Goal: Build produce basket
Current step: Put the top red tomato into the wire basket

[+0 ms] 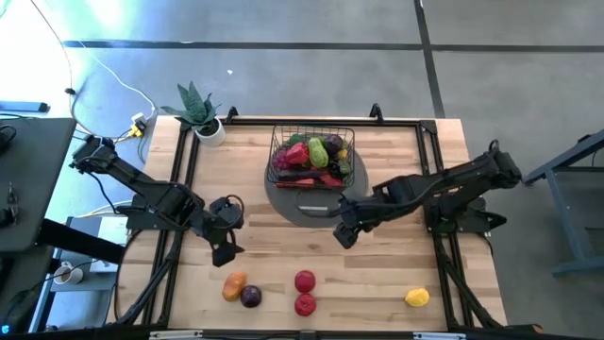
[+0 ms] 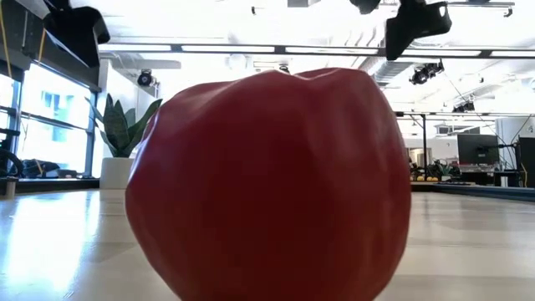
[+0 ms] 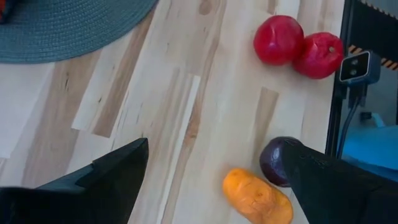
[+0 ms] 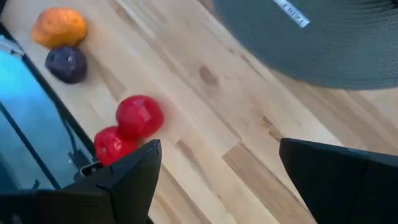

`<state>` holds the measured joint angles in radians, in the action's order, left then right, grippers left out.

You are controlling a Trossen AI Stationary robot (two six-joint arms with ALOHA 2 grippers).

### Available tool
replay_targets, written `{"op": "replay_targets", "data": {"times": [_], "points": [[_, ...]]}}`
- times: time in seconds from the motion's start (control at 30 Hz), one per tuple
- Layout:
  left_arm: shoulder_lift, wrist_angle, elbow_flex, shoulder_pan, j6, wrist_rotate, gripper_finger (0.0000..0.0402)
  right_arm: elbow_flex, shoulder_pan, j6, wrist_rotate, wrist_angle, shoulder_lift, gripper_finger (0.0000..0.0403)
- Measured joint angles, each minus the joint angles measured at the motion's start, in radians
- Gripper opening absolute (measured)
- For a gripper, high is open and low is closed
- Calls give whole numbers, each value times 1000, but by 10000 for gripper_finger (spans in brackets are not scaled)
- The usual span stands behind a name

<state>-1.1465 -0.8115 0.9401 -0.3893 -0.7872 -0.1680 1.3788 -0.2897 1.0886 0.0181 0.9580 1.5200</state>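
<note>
The black wire basket (image 1: 311,151) stands on a grey round mat (image 1: 304,200) at the table's far middle, with red, green and purple produce inside. Loose produce lies near the near edge: an orange piece (image 1: 234,285), a dark purple piece (image 1: 251,297), two red fruits (image 1: 304,280) (image 1: 304,304) and a yellow piece (image 1: 416,297). One red fruit (image 2: 267,184) fills the low view. My left gripper (image 1: 225,247) (image 3: 214,186) hovers open above the table, far-left of the orange (image 3: 256,198) and purple (image 3: 280,162) pieces. My right gripper (image 1: 344,232) (image 4: 217,174) hovers open by the mat's near edge.
A potted spiky plant (image 1: 200,115) stands at the far left corner. Black frame rails (image 1: 175,189) run along the table's left and right sides. Bare wood lies between the mat and the loose produce.
</note>
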Motion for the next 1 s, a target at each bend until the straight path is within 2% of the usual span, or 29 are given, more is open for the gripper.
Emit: {"op": "replay_targets", "data": {"times": [0.4,0.63,0.87,1.0], "points": [[-1,0,0,-3,-173,6,353,0,-124,38,60,-169,0,310],[-1,0,0,-21,-237,5,353,0,-165,33,154,-369,5,310],[-1,4,0,-33,-258,0,353,2,-165,-173,161,-654,38,310],[-2,7,0,-33,-258,0,353,42,-165,-331,160,-696,74,310]]}}
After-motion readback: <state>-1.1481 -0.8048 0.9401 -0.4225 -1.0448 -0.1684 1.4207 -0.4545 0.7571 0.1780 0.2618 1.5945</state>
